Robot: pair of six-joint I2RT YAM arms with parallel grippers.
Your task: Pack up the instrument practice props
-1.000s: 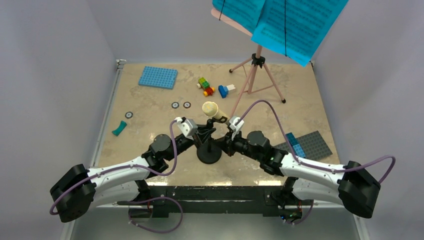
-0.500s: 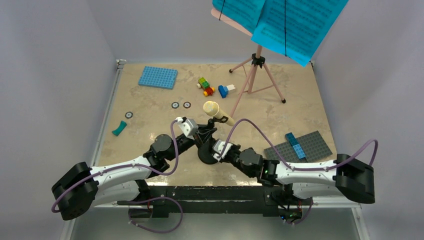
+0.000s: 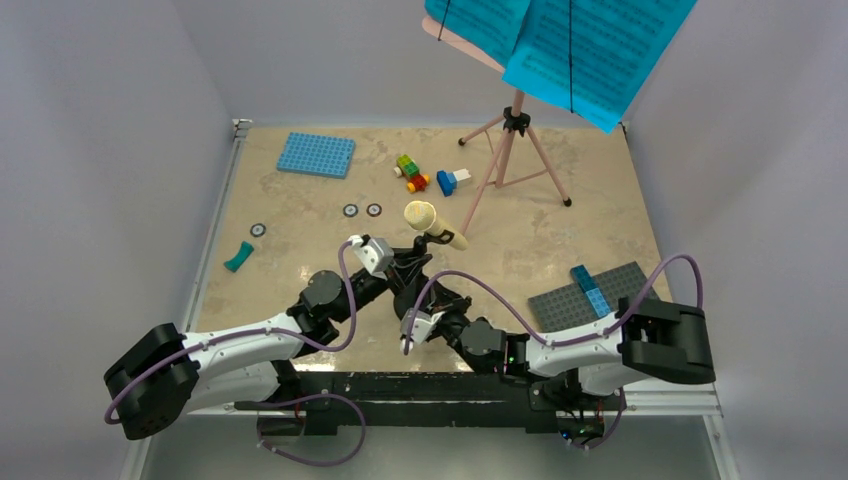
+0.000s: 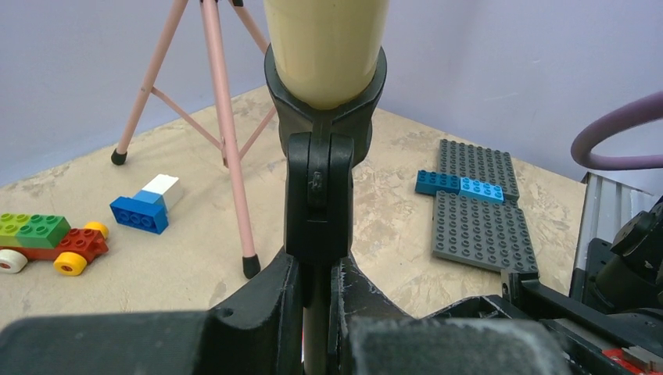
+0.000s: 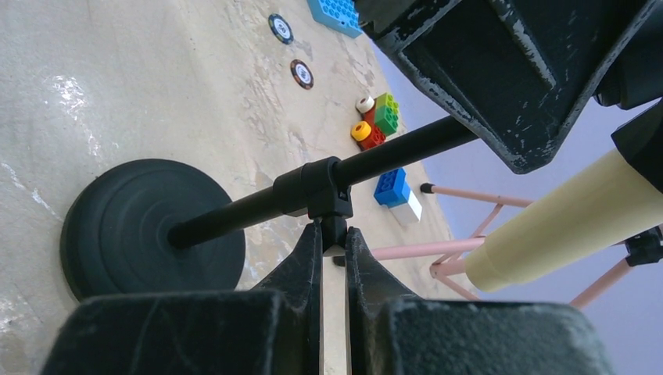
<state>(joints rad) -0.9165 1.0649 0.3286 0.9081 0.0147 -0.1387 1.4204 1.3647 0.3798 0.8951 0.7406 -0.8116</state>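
Pinching the mic stand, right fingers half-hide its knob; microphone cropped.

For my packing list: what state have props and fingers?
Cream toy microphone: clipped in stand.
Black round-based mic stand: upright.
Pink tripod music stand: standing, legs spread.
Cyan sheet-music pages: on music stand.
Left fingers: shut on mic stand.
Right fingers: shut on mic stand.

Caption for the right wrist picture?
Right gripper pinches collar of small black round-based mic stand, cream toy microphone alongside.
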